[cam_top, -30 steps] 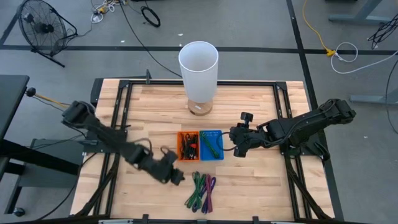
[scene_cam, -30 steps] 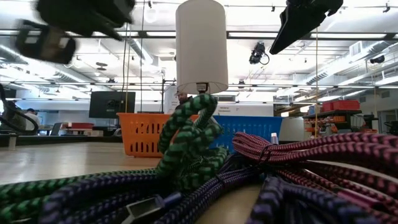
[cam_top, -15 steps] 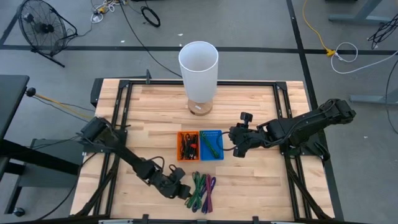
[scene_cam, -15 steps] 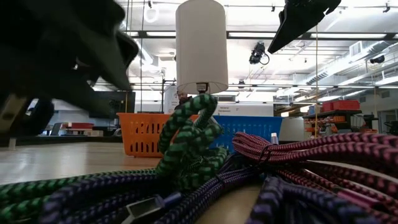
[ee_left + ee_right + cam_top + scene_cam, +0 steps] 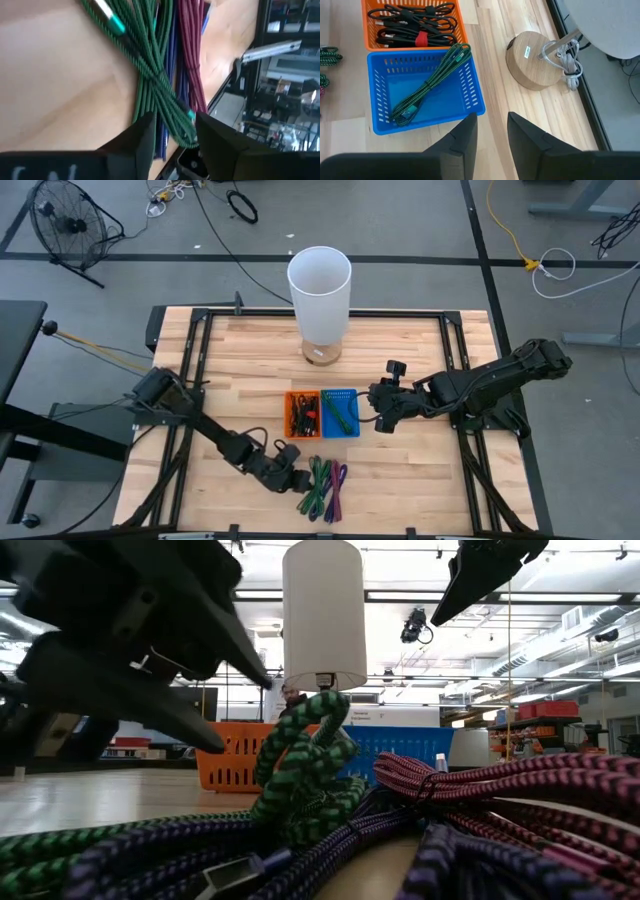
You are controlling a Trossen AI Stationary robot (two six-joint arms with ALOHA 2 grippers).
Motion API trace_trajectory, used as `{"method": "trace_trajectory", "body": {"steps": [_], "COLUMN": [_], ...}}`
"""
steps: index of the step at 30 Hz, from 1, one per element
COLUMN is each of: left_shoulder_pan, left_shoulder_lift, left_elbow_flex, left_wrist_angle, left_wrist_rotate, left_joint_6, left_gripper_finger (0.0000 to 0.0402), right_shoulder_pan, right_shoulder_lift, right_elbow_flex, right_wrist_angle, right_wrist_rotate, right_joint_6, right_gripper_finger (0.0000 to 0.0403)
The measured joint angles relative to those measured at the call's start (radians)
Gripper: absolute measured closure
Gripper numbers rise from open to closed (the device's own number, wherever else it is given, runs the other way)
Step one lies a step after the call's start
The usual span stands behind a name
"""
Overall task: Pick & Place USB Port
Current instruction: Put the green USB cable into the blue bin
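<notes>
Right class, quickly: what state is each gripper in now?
Left gripper: fingers open, holding nothing, at the cable bundle.
Right gripper: fingers open, empty, above the table, right of the blue basket.

I see braided USB cables (image 5: pixel 323 487), green, blue and maroon, bundled on the table; one green cable (image 5: pixel 427 82) lies diagonally in the blue basket (image 5: pixel 475 100).

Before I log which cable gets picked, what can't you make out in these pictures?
- High view: left gripper is at the left edge of the braided green, purple and maroon cable bundle; contact unclear.
- Low view: orange plastic basket contents hidden behind its wall.
- Left wrist view: cable ends cut off by the frame.
</notes>
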Motion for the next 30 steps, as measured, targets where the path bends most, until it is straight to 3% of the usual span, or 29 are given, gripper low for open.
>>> {"method": "trace_trajectory", "body": {"steps": [7, 20, 26, 30], "left_shoulder_pan": [0.024, 0.031, 0.044, 0.068], "left_shoulder_lift": [0.0, 0.047, 0.14, 0.159], "left_elbow_flex": [0.0, 0.014, 0.104, 0.127], "left_wrist_angle": [-0.005, -0.011, 0.001, 0.003], "left_wrist_rotate": [-0.014, 0.005, 0.128, 0.156], "left_joint_6": [-0.01, -0.043, -0.045, 0.0], "left_gripper_finger": [0.0219, 0.0216, 0.0216, 0.0216], "right_shoulder_pan": [0.0, 0.0, 0.0, 0.0], "right_shoulder_lift": [0.0, 0.0, 0.0, 0.0], "right_elbow_flex": [0.0, 0.0, 0.0, 0.0], "right_wrist_angle": [0.0, -0.003, -0.004, -0.004], "right_wrist_rotate": [0.0, 0.0, 0.0, -0.001], "right_joint_6": [0.0, -0.001, -0.001, 0.0], "right_gripper_finger": [0.0294, 0.0294, 0.0294, 0.0294]}}
